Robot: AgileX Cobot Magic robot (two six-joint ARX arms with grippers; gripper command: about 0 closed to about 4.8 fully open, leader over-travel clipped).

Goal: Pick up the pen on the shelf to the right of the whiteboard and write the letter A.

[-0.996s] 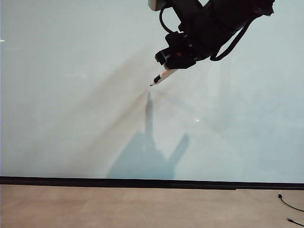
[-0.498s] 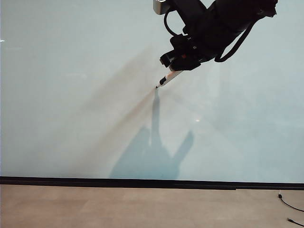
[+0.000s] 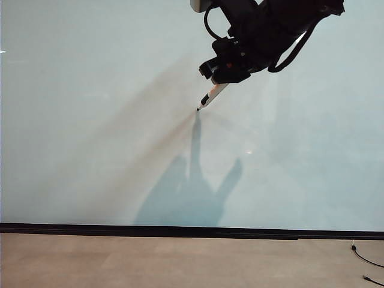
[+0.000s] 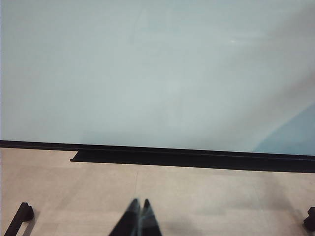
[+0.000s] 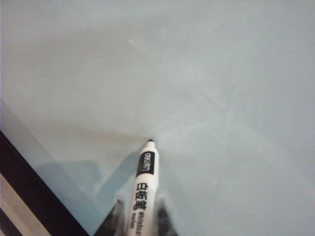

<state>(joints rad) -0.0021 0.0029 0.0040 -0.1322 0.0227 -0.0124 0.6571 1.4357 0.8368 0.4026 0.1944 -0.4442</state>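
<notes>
My right gripper (image 3: 223, 78) hangs high in front of the whiteboard (image 3: 90, 120), shut on the pen (image 3: 211, 96). The pen is a slim white marker with black print. It slants down to the left, and its dark tip meets its own shadow on the board. In the right wrist view the pen (image 5: 145, 187) sticks out between the fingers of the right gripper (image 5: 140, 209), tip against the glossy whiteboard (image 5: 221, 73). My left gripper (image 4: 140, 202) is shut and empty, low over the wooden surface facing the whiteboard (image 4: 157, 73). No letter A shows on the board. The shelf is out of view.
A thin black strip (image 3: 180, 231) runs along the board's lower edge above a pale wooden surface (image 3: 180, 261). Thin black cable ends (image 3: 363, 255) lie at the lower right. A black ledge (image 4: 147, 157) and a black foot (image 4: 19, 216) show in the left wrist view.
The right gripper carried the pen slightly rightward and in toward the board; the gap between the tip and its shadow has closed. The left arm has stayed still.
</notes>
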